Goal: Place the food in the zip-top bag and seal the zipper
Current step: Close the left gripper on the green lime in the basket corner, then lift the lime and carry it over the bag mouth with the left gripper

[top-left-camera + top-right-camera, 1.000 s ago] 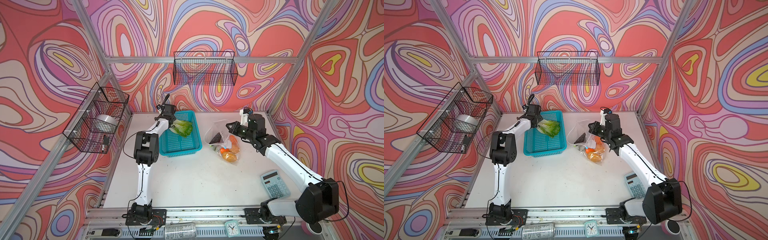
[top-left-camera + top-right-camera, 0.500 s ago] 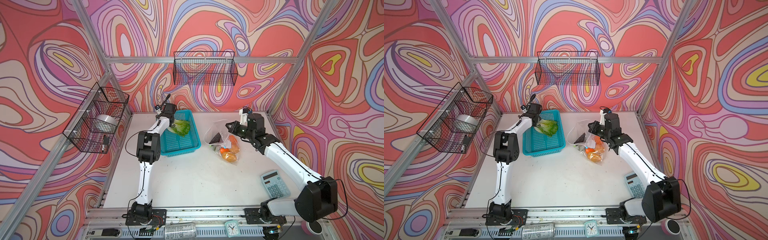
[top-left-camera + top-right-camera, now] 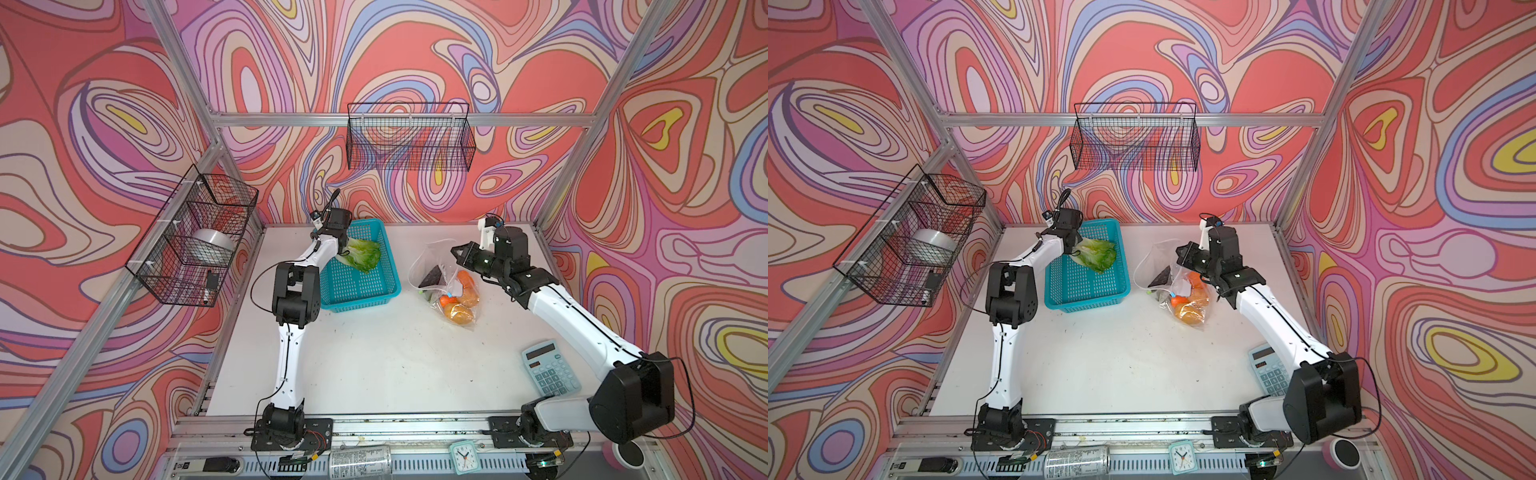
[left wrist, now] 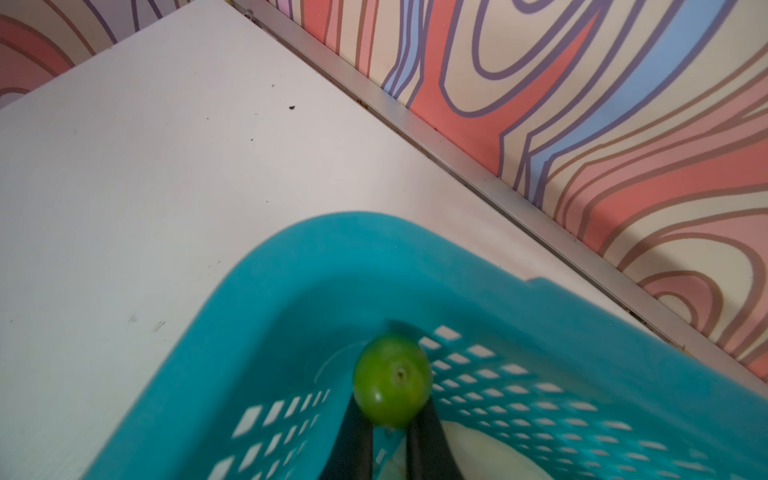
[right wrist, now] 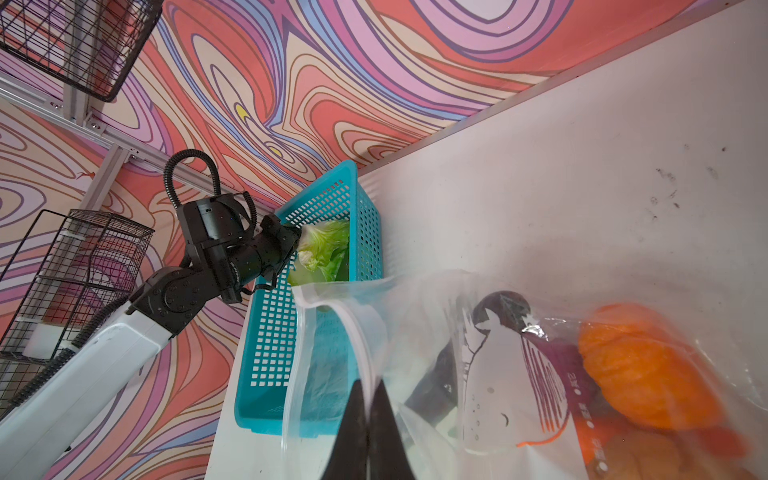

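Observation:
My left gripper reaches into the back corner of the teal basket and is shut on a small round green piece. The green-white cabbage lies in the basket right beside it. My right gripper is shut on the zipper strip and holds the mouth of the clear zip-top bag up, open toward the basket. An orange pumpkin, a carrot and a dark eggplant are among the food in the bag.
A light-blue calculator lies at the front right by the right arm. Black wire baskets hang on the left wall and the back wall. A small clock and a can sit on the front rail.
The left gripper's jaws have closed in the basket's back corner, and that arm's elbow shifted slightly. The right arm and the bag have stayed as they were.

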`<state>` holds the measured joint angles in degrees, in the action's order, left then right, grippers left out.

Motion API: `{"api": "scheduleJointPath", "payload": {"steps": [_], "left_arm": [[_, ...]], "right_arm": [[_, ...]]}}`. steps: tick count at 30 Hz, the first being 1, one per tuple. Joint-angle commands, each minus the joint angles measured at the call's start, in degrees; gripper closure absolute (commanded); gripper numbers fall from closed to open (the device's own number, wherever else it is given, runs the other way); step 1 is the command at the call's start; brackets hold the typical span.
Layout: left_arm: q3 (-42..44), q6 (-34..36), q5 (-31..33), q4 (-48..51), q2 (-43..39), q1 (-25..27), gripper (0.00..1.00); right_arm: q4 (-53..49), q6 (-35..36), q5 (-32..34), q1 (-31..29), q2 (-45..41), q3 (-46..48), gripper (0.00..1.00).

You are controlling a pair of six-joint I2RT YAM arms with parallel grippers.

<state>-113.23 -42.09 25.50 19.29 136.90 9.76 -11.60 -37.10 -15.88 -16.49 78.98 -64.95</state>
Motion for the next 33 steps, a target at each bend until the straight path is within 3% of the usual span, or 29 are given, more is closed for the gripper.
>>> {"api": "scheduleJointPath", "payload": {"steps": [1, 18, 26, 33], "left_arm": [[3.4, 1.6, -1.5, -2.2, -3.8, 0.6, 1.0], [22.8, 5.5, -9.7, -9.2, -24.5, 1.0, 1.0], [24.5, 13.2, -7.0, -9.1, -28.5, 1.1, 1.0], [23.2, 25.8, 0.0, -9.3, -30.2, 1.6, 1.0]], "right_arm": [[0.1, 0.4, -0.2, 0.0, 0.6, -0.8, 1.0], [1.5, -0.7, -0.9, 0.0, -0.1, 0.5, 1.0], [1.8, -1.3, -1.3, 0.0, -0.4, 0.6, 1.0], [1.7, -1.3, -1.3, 0.0, -0.8, 0.6, 1.0]]}}
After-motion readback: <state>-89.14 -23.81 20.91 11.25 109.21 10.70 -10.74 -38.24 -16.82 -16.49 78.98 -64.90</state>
